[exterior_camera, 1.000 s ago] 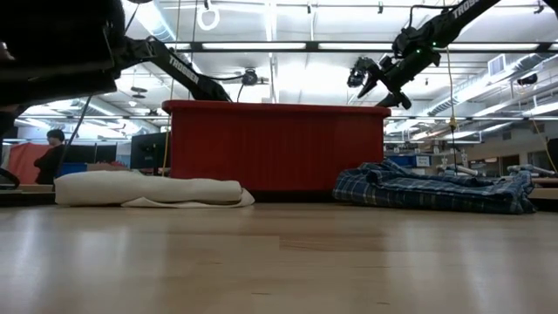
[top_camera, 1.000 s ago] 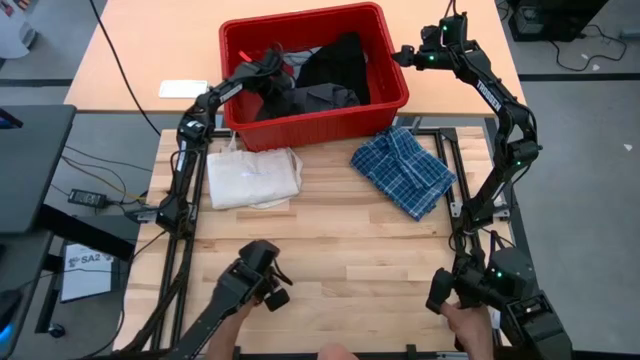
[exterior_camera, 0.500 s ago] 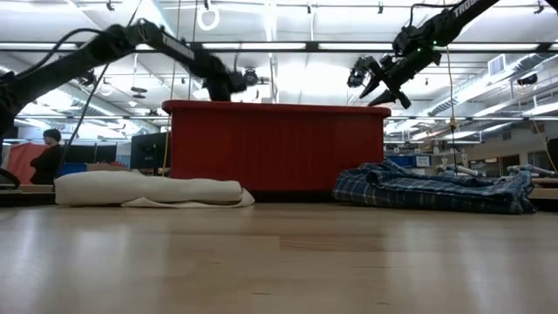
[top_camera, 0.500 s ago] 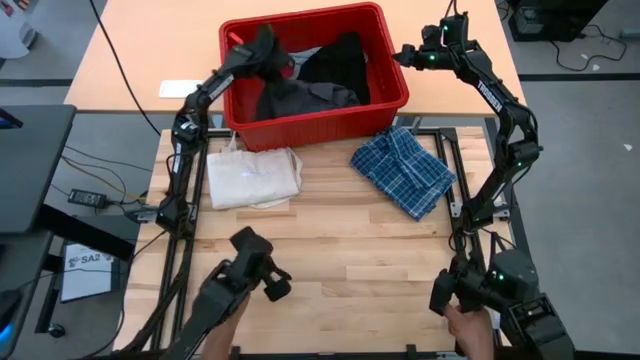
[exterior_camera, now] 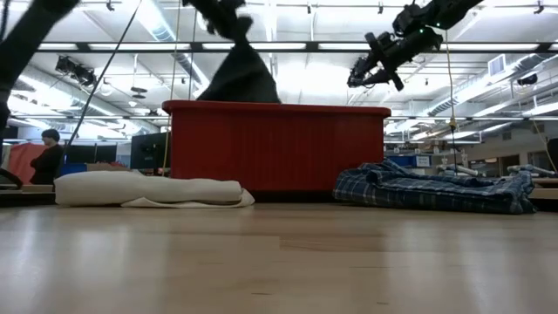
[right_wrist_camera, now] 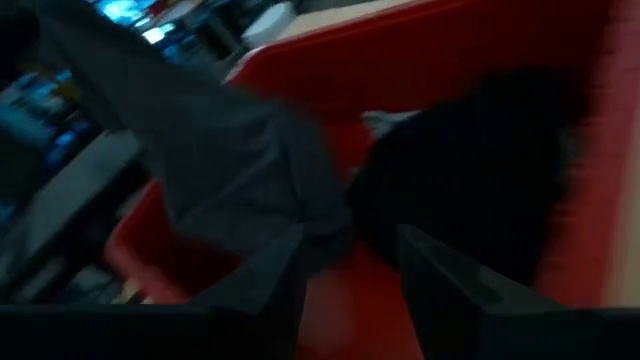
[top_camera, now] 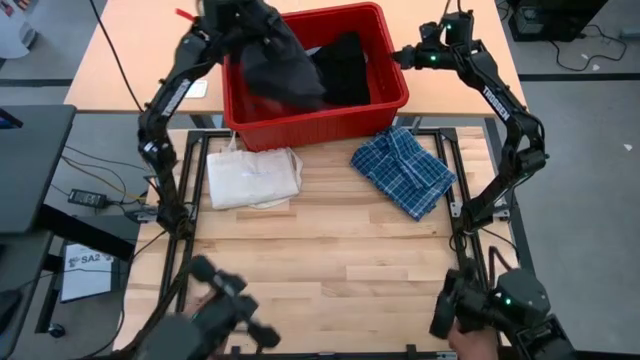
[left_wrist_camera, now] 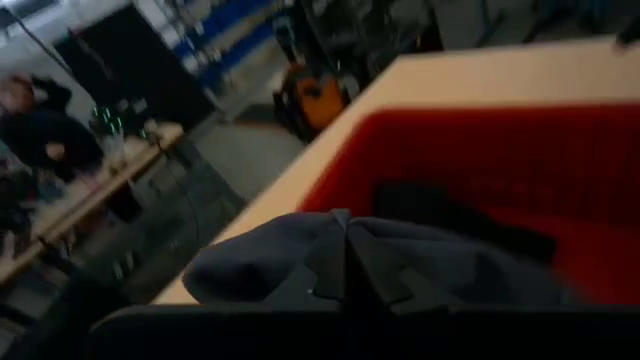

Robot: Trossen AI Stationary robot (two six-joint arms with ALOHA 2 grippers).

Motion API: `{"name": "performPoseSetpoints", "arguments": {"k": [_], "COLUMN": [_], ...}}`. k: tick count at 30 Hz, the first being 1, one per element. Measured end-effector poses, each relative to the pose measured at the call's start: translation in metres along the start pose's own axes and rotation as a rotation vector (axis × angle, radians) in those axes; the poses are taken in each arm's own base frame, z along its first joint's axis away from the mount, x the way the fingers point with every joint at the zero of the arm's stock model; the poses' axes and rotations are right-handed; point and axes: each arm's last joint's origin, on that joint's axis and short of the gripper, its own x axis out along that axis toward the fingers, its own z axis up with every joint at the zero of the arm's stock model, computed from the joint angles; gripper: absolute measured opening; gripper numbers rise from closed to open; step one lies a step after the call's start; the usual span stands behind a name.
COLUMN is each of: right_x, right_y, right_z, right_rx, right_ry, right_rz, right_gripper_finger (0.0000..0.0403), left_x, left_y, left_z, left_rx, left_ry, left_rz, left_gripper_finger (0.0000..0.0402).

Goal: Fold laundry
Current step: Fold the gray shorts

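Note:
The red bin (top_camera: 385, 105) stands at the table's far edge. High above its left part, my left gripper (top_camera: 255, 15) is shut on a dark grey garment (top_camera: 285, 65), which also shows in the low view (exterior_camera: 240, 74) hanging down to the bin's rim. A black garment (top_camera: 345, 65) lies inside the bin. A blue-and-white plaid garment (top_camera: 405, 170) lies crumpled on the table in front of the bin. My right gripper (top_camera: 405, 55) hovers partly open at the bin's right rim, pointing in over it with nothing between its fingers (right_wrist_camera: 440, 285). My left gripper pinches a bunched-up part at the top of the dark grey garment (left_wrist_camera: 345, 250) between its two fingers, which point nearly level. How many layers are caught, I cannot tell. The garment hangs slack below the fingers and its lower end (top_camera: 295, 95) reaches down into the bin.
A folded cream tote bag (top_camera: 252, 178) lies on the table left of the plaid garment. Bare wood stretches across the table's near half (top_camera: 330, 270). At the near edge a person's hands work two hand-held controllers (top_camera: 215, 320). A person sits far behind the table (exterior_camera: 52, 153).
My left gripper has shut on the dark grey garment inside the bin and risen steeply toward the far edge, tipping up from pointing down to nearly level. The garment's top has been drawn up above the rim while its lower end stays in the bin. My right gripper has risen slightly.

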Motion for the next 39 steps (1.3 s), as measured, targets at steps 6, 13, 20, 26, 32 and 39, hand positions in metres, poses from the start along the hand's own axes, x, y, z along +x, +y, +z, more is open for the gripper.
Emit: {"name": "performPoseSetpoints", "arguments": {"k": [6,13,20,26,32,39], "right_x": [0.002,-0.014,-0.041,-0.066,-0.084,-0.106], "right_y": [0.038,0.100,0.155,0.186,0.210,0.232], "right_z": [-0.006,-0.013,-0.027,-0.050,-0.079,-0.119], "right_rx": [-0.103,-0.286,-0.305,-0.265,-0.185,-0.107], "right_ry": [0.032,-0.001,-0.006,0.083,0.158,0.327], "right_rz": [0.147,0.299,0.420,0.395,0.203,0.054], "right_gripper_finger": [0.0163,0.0164,0.0167,0.0165,0.0165,0.0165], "left_x": [-0.053,-0.134,-0.184,-0.219,-0.238,-0.216], "left_y": [-0.012,-0.032,-0.056,-0.068,-0.080,-0.131], "left_z": [0.039,0.088,0.107,0.115,0.116,0.079], "left_rx": [-0.005,-0.031,-0.083,-0.080,-0.129,-0.218], "left_ry": [-0.159,-0.483,-0.617,-0.734,-0.745,-0.167], "left_rz": [-0.022,-0.119,-0.287,-0.454,-0.633,-0.856], "left_gripper_finger": [0.0001,0.0000,0.0000,0.0003,0.0004,0.0003]}}
